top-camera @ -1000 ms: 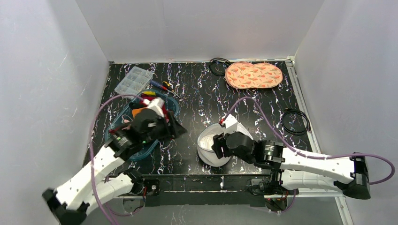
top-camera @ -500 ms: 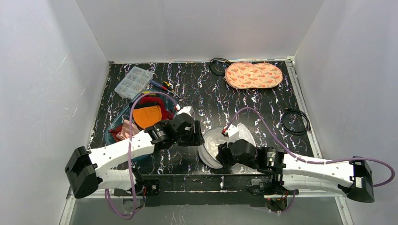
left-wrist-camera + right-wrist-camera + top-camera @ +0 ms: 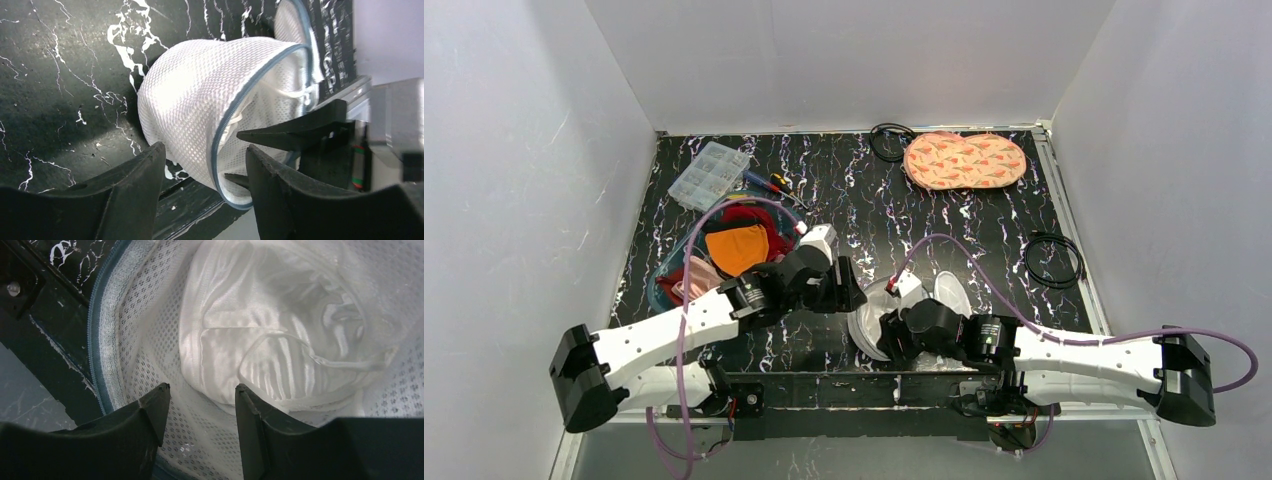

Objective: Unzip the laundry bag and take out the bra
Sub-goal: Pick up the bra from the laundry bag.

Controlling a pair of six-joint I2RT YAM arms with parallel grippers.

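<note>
The white mesh laundry bag (image 3: 871,318) stands mouth up, leaning a little, near the table's front edge, its blue-grey zipper rim (image 3: 235,115) unzipped and its round lid (image 3: 951,293) hanging off behind. A white satin bra (image 3: 270,340) is bunched inside it. My right gripper (image 3: 200,390) is open inside the mouth, fingertips over the mesh just short of the bra. My left gripper (image 3: 205,150) is open just left of the bag, its fingers flanking the lower rim without touching. In the left wrist view, the right gripper's fingers (image 3: 295,132) poke into the opening.
A blue basin (image 3: 674,290) of orange, red and pink clothes sits at the left. A clear parts box (image 3: 709,170) and screwdrivers (image 3: 769,182) lie behind it. A patterned pad (image 3: 964,160) and black cable coils (image 3: 889,140) (image 3: 1054,262) lie at the back and right.
My left arm swung from the blue basin over to the bag. My right gripper pushed deeper into its mouth.
</note>
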